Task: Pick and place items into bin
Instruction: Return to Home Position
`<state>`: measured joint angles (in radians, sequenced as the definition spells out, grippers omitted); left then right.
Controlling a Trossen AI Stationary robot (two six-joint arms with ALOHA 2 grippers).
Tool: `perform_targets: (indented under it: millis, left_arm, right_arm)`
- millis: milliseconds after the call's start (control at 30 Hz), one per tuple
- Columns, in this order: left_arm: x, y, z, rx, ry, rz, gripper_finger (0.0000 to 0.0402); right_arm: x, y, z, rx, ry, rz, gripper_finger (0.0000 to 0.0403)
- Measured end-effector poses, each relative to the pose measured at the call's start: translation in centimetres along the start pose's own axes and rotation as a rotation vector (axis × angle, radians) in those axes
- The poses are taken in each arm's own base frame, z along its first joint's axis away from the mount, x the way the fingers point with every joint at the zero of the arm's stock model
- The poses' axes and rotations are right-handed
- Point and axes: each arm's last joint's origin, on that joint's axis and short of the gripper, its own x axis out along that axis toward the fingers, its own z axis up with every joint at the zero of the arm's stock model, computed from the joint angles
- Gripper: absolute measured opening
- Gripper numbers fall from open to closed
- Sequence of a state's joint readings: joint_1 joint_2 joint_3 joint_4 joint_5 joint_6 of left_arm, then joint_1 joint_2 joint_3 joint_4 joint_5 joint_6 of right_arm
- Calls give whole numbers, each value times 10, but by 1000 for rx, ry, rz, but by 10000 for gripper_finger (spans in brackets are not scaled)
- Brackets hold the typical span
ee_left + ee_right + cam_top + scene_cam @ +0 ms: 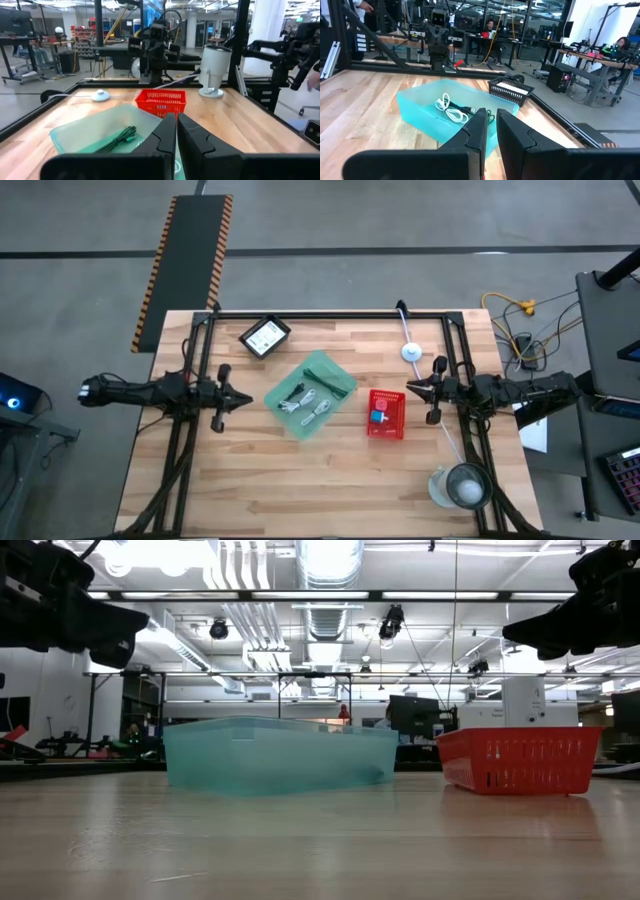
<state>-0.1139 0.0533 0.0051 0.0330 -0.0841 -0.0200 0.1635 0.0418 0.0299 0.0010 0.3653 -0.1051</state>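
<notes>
Left gripper [232, 396] and right gripper [415, 390] hang above the wooden table [250, 490], toward its left and right edges; the wrist views show each pair of fingers pressed together. The high view shows white coiled cables [308, 408] inside the translucent green plastic bin [325, 370] at mid-table and a blue item [379, 418] in the red mesh basket [393, 425] beside it; the low view hides both contents. The right wrist view shows a black mesh bin [502, 97] holding a white box [512, 88], near the far edge.
</notes>
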Motion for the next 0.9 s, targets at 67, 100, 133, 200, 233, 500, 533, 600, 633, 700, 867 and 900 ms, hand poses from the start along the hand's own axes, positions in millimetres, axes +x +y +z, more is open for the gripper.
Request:
perform_targets:
  millis: [67,100,133,200,233,500,533,600,633,700,867,900]
  left_arm:
    - [0,0,-1,1,8,0,0]
    - [1,0,-1,1,12,0,0]
    - [1,0,-1,1,16,0,0]
    - [1,0,-2,2,23,0,0]
    - [1,0,-2,2,25,0,0]
    - [2,0,-3,3,36,1,0]
    - [2,0,-3,3,35,1,0]
    - [2,0,-3,3,35,1,0]
    - [2,0,-3,3,34,1,0]
    - [2,0,-3,3,33,1,0]
    - [2,0,-2,3,29,1,0]
    - [2,0,-2,3,29,1,0]
  right_arm:
    - [0,0,0,0,0,0,31]
    - [0,0,0,0,0,0,31]
    - [0,0,0,0,0,0,31]
    - [0,0,0,0,0,0,31]
    - [0,0,0,0,0,0,31]
    - [0,0,0,0,0,0,31]
    - [0,0,0,0,0,0,31]
    - [0,0,0,0,0,0,31]
    - [0,0,0,0,0,0,31]
    - [0,0,0,0,0,0,31]
    - [0,0,0,0,0,0,31]
    - [0,0,0,0,0,0,31]
